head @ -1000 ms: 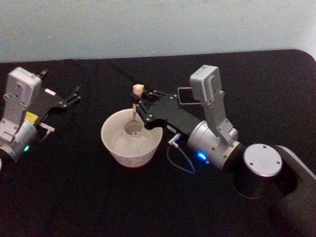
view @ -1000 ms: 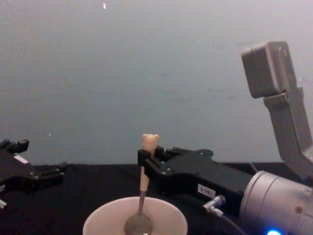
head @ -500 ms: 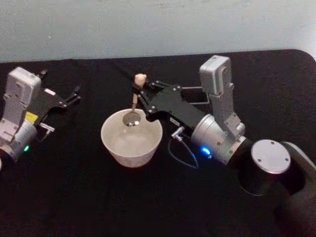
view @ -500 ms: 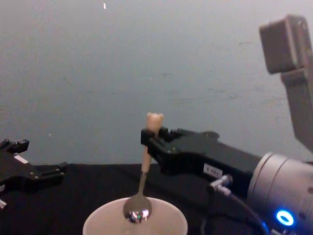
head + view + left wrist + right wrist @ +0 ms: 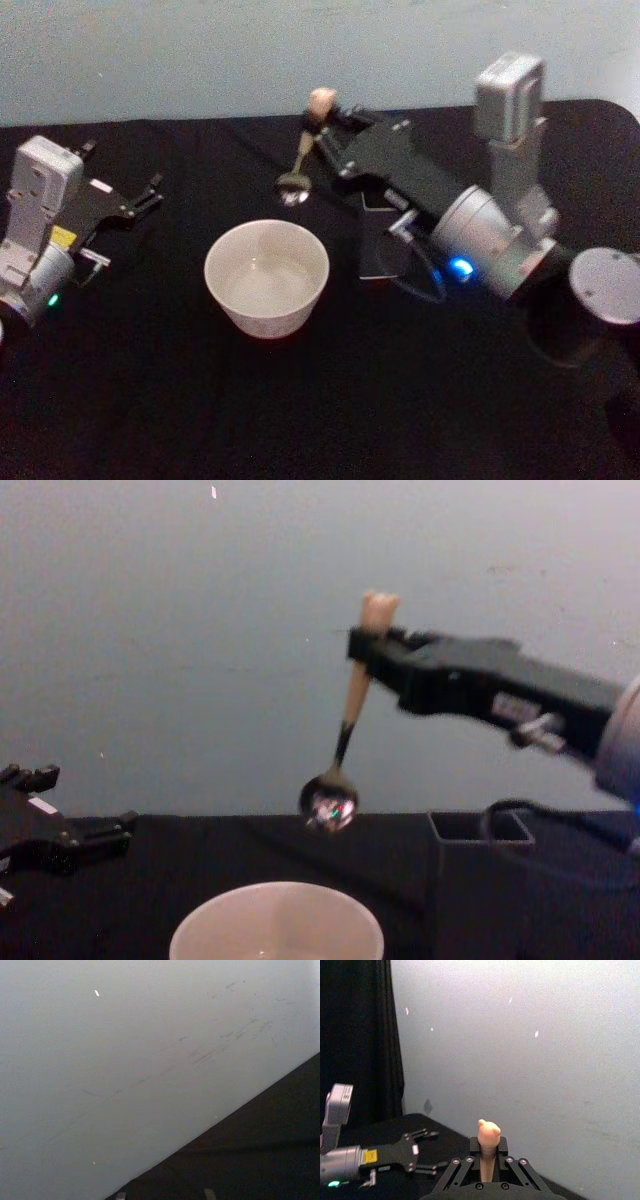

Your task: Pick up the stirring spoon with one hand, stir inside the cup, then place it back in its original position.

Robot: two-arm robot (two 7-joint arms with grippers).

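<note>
Now | right tool (image 5: 368, 640) grips stirring spoon (image 5: 352, 705) clear of cup (image 5: 277, 888) | left tool (image 5: 156, 192) idle

Readable text, nil: you will find a white label (image 5: 514, 708) on the right claw (image 5: 366, 645), and a yellow sticker (image 5: 62, 237) and white tag (image 5: 100, 186) on the left claw (image 5: 153, 194), all too small to read.
</note>
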